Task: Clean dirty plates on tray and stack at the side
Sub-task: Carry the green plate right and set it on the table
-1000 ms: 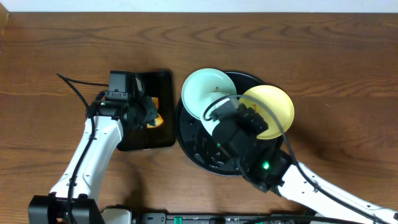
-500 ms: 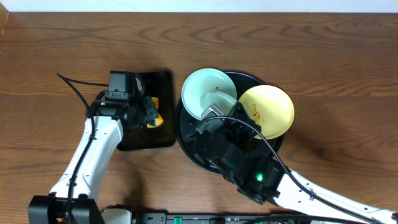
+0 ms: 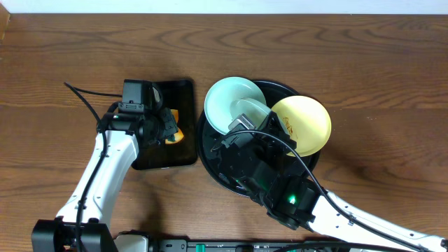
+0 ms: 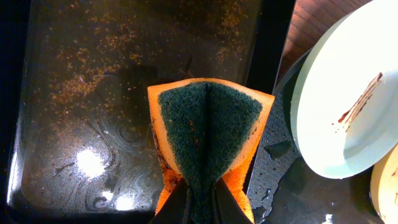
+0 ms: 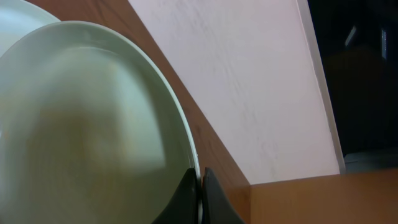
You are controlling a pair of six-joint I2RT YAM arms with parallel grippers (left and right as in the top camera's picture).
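Note:
My right gripper (image 5: 200,200) is shut on the rim of a pale mint-green plate (image 5: 87,130) and holds it tilted on edge. In the overhead view this held plate (image 3: 248,112) shows edge-on above the gripper (image 3: 239,127), over the round black tray (image 3: 205,152). A second mint plate (image 3: 231,98) with thin brown streaks (image 4: 354,106) leans on the tray's far left rim. The yellow plate (image 3: 308,122) lies at the tray's right. My left gripper (image 4: 200,208) is shut on an orange sponge with a green scouring face (image 4: 208,130), over the rectangular tray.
The smaller rectangular black tray (image 3: 150,157) lies left of the round tray, its wet floor speckled with crumbs (image 4: 74,93). Brown wood-grain tabletop (image 3: 378,77) surrounds both trays. A pale wall (image 5: 249,81) stands behind the table.
My right arm has risen a little, and the mint plate in its jaws is now tilted up on edge. The left arm and sponge have not moved.

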